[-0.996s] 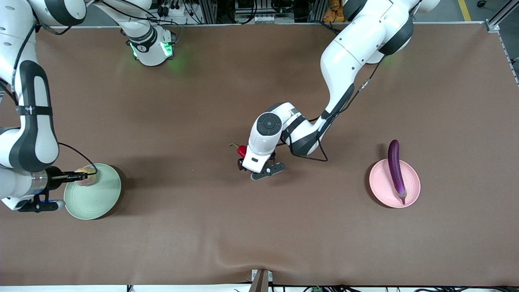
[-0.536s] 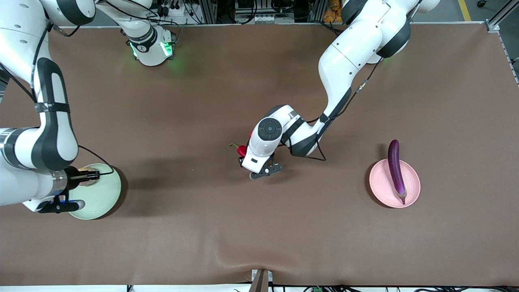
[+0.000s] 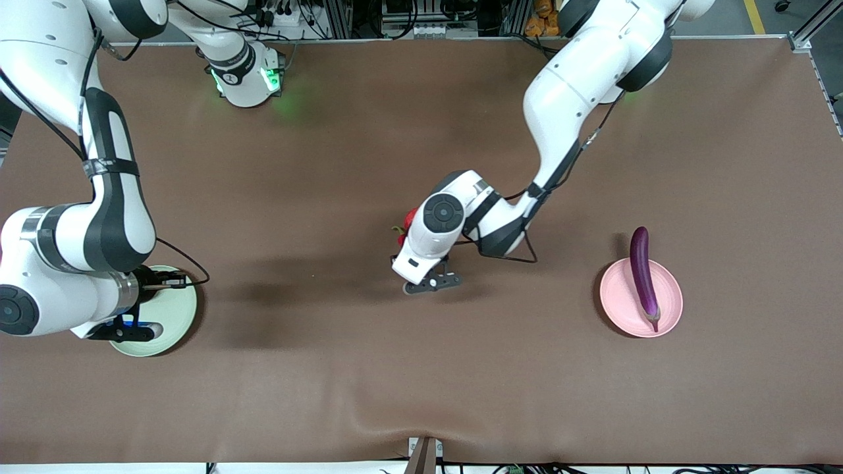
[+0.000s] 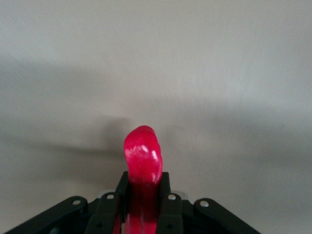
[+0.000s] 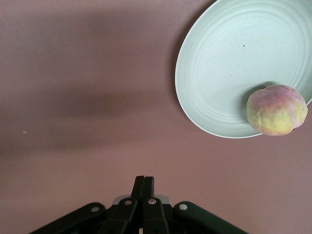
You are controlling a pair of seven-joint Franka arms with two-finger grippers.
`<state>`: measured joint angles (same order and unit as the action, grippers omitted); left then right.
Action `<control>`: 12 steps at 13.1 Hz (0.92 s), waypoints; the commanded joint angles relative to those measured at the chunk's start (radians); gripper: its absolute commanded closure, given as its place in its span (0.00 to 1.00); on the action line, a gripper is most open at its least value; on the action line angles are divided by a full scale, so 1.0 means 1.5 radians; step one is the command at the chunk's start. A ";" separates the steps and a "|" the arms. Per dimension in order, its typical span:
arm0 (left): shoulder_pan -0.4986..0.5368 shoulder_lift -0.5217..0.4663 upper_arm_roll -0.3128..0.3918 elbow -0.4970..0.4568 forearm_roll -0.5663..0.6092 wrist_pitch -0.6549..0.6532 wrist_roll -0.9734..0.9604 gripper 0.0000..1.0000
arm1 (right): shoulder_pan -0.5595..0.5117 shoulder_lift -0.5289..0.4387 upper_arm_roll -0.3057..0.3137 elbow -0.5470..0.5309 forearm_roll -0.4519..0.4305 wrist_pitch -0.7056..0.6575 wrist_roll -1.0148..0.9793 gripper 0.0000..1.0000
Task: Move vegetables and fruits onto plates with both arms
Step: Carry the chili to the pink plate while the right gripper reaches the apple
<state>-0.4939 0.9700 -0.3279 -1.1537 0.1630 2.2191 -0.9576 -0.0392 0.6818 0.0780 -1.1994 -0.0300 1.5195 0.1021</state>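
Your left claw (image 4: 144,204) now clamps the chili pepper (image 4: 142,163); only the right wrist view shows the right claw (image 5: 144,187) shut empty, the ribbed fruit (image 5: 276,110) on the green plate (image 5: 219,58).

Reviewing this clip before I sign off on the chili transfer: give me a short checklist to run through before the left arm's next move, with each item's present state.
1. Left gripper shut on the red chili pepper: ok, fingers clamp it on both sides.
2. Chili seated securely: cannot tell; only its tip shows past the fingers.
3. Pink plate has room: ok, the purple eggplant lies across its middle, with bare plate on either side.
4. Right gripper empty and shut: ok, it is over bare table beside the green plate.
5. Yellow-pink fruit on the green plate: ok, near the rim.
6. Pomegranate located: ok, partly visible behind the left gripper.
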 commanded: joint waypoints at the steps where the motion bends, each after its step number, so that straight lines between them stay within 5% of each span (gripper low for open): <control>1: 0.100 -0.070 -0.029 -0.015 -0.032 -0.055 0.050 1.00 | 0.031 -0.033 -0.002 -0.006 0.024 -0.040 0.069 1.00; 6: 0.300 -0.144 -0.136 -0.015 -0.045 -0.126 0.125 1.00 | 0.090 -0.034 -0.004 -0.008 0.233 -0.029 0.236 1.00; 9: 0.455 -0.169 -0.225 -0.030 -0.045 -0.222 0.255 1.00 | 0.176 -0.031 -0.005 -0.031 0.239 0.071 0.352 1.00; 12: 0.530 -0.181 -0.234 -0.063 -0.018 -0.294 0.366 1.00 | 0.263 -0.021 -0.005 -0.040 0.239 0.152 0.480 1.00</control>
<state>0.2484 0.7242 -0.6635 -1.1755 0.1157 1.8010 -0.4775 0.2901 0.6522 0.0831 -1.2442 0.3133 1.6978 0.7348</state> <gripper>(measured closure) 0.736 0.991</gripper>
